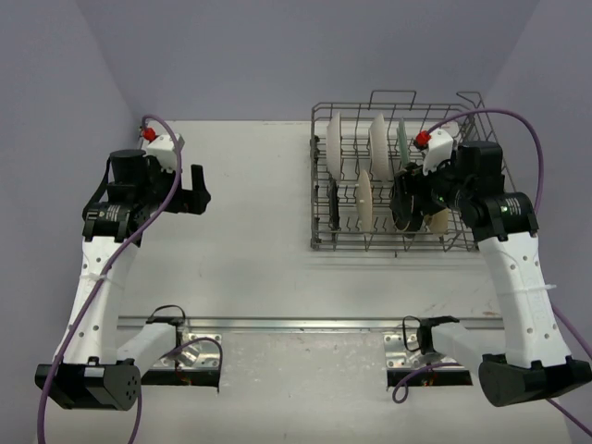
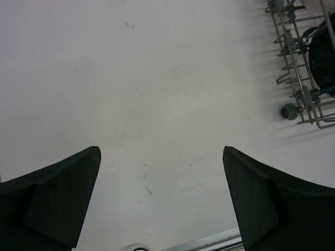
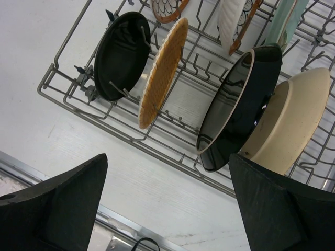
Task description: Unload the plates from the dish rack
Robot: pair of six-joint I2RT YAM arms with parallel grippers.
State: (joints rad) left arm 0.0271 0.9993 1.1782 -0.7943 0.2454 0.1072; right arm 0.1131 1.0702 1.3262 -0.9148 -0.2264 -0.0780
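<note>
Plates [image 3: 123, 55] stand on edge between the tines of the dish rack [image 1: 370, 244], the right gripper [image 3: 167, 157] poised over its near side, jaws wide apart and empty, the left gripper [image 2: 161, 151] likewise spread above the surface [image 1: 250, 231] well left of the rack.

Cut off by the top edge of the right wrist view: brown-rimmed plate [image 3: 168, 9], white ribbed plate [image 3: 230, 23], pale green plate [image 3: 287, 21]. Partly hidden behind the large black plate [image 3: 238, 110], lower right: cream plate [image 3: 296, 120]. Upper right of the left wrist view: only a corner of the dish rack [image 2: 289, 111] in frame, dark plate [image 2: 324, 57] inside cropped. Top view: right end of the rack masked by the right arm [image 1: 504, 213].
</note>
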